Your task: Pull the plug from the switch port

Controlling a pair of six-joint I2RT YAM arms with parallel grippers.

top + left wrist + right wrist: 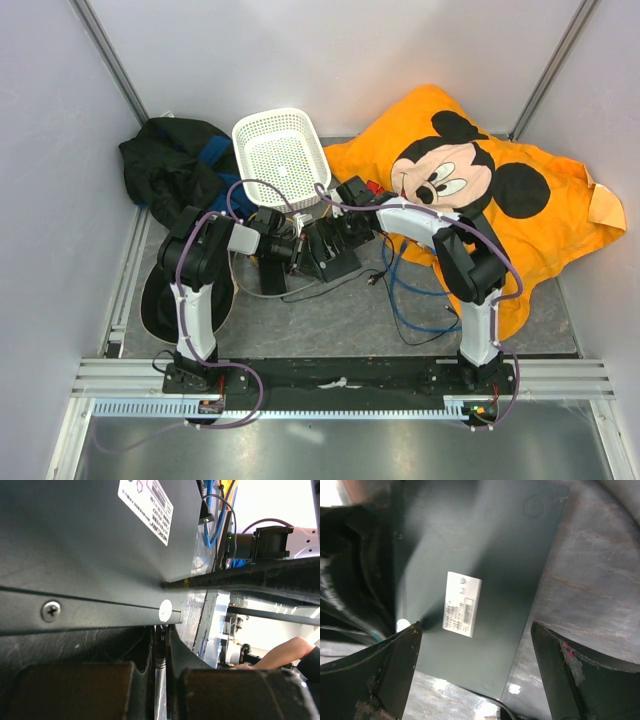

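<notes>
The flat black switch box (330, 250) sits mid-table between both arms, white label (463, 604) on top. It looks hard and light, so it may slide — hold its edges. The right gripper (475, 665) is spread wide around it. The left gripper (159, 680) looks squeezed on a thin cable (159, 667) — maybe the plug's.

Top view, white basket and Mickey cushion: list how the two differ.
Colour: the white basket is plain and perforated; the Mickey cushion is orange with a printed face.
Size: the cushion is far larger than the basket.
Form: the basket keeps a stiff, rimmed shape; the cushion lies rumpled and flat.
Both sit at the back, side by side.
</notes>
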